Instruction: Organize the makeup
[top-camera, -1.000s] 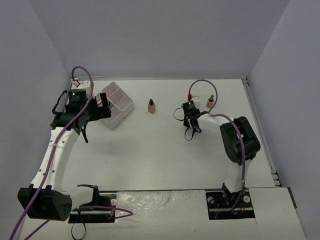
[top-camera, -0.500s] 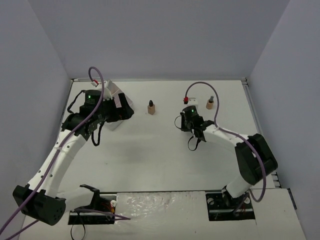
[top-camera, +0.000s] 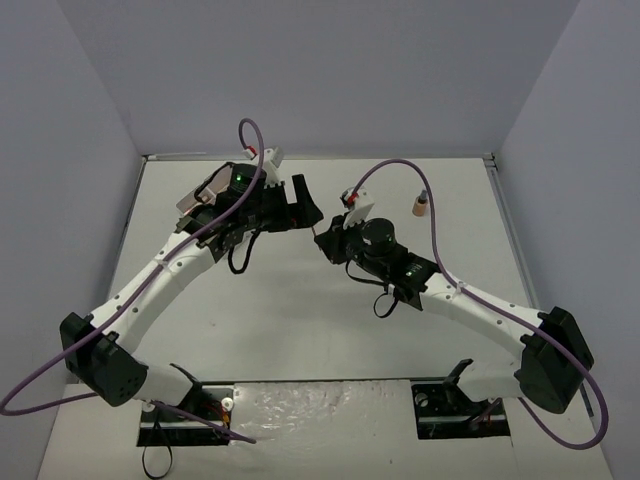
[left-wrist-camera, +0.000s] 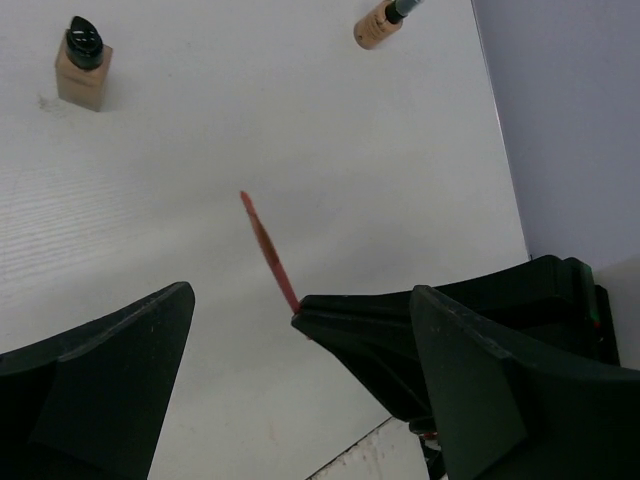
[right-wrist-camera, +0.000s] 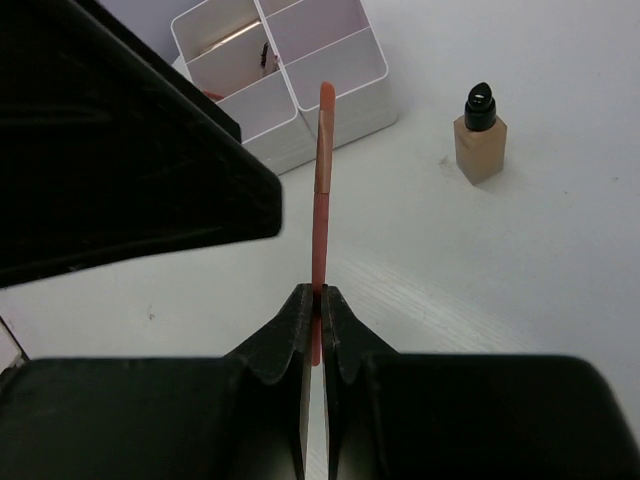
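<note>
Right gripper (right-wrist-camera: 312, 300): pinched shut on thin pink stick (right-wrist-camera: 320, 200), centre frame.
Left gripper (left-wrist-camera: 300, 292): wide open, holds nothing.
Done: it seems a few items lie in white box (right-wrist-camera: 350, 100), upper left.
Left: held stick, square tan bottle (left-wrist-camera: 83, 68), second tan bottle (left-wrist-camera: 380, 25), both on the table.

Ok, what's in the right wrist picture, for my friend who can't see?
The right hand pinches a thin pink-red stick by its lower end. Beyond it sit a white four-compartment box and a tan bottle with a black cap.
</note>
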